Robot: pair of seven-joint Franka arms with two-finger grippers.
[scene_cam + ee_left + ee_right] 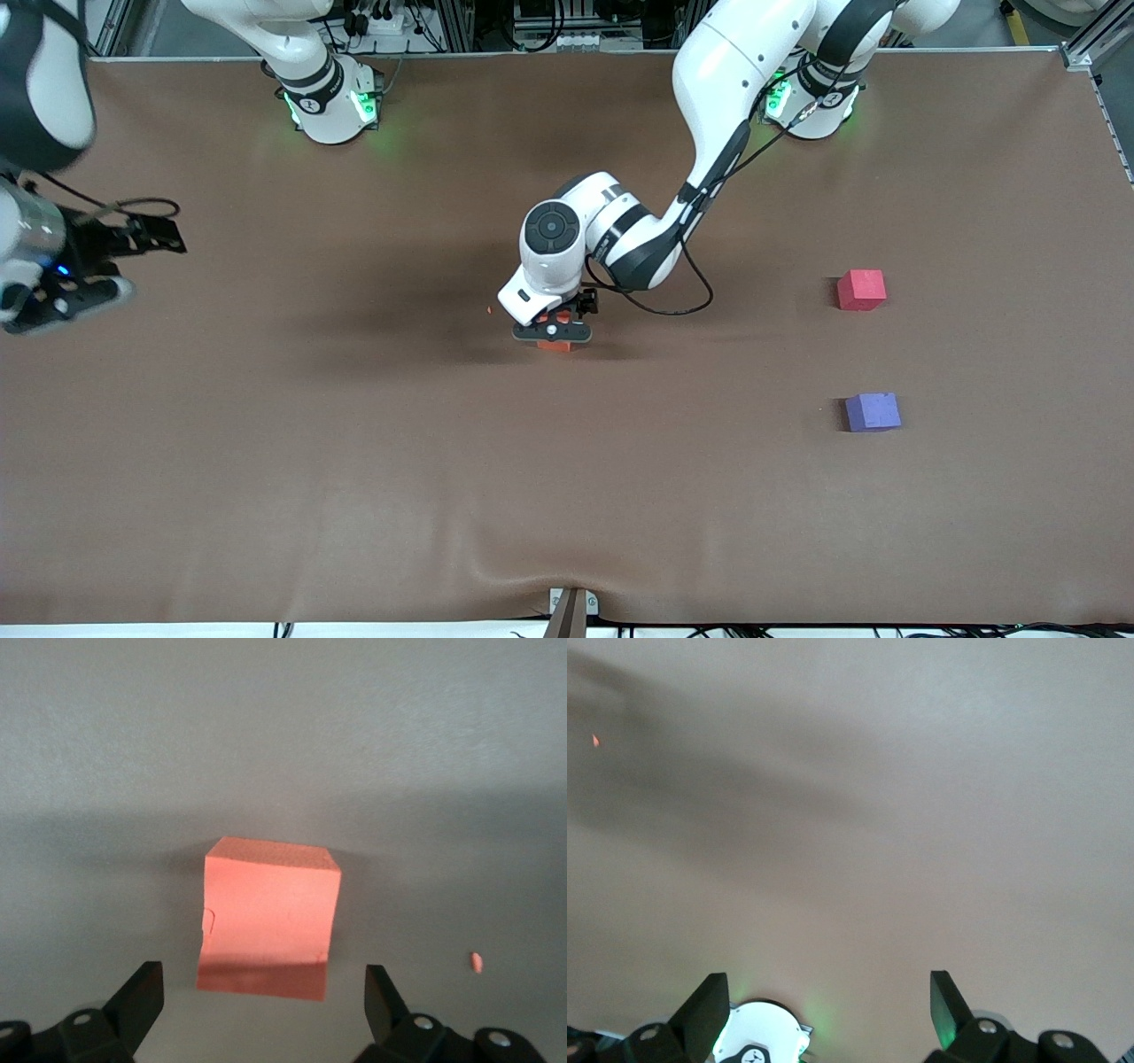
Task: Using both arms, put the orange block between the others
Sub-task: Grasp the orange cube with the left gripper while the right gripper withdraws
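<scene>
Two sets of jaws are seen spread wide, neither holding anything. The left gripper point(553, 335) is set low over the orange block point(268, 920), which rests on the counter point(354, 443) at mid-span; in the left wrist view the block lies just ahead of the gap between the jaws, not yet enclosed. The step in hand is judged to be the approach for the pickup. A further descent to straddle the block is called for next, then closure. The red-pink cube point(861, 290) and purple-blue cube point(873, 412) lie well apart from the jaws, toward the left arm's end. The right gripper point(80, 266) is on the move at its own end.
</scene>
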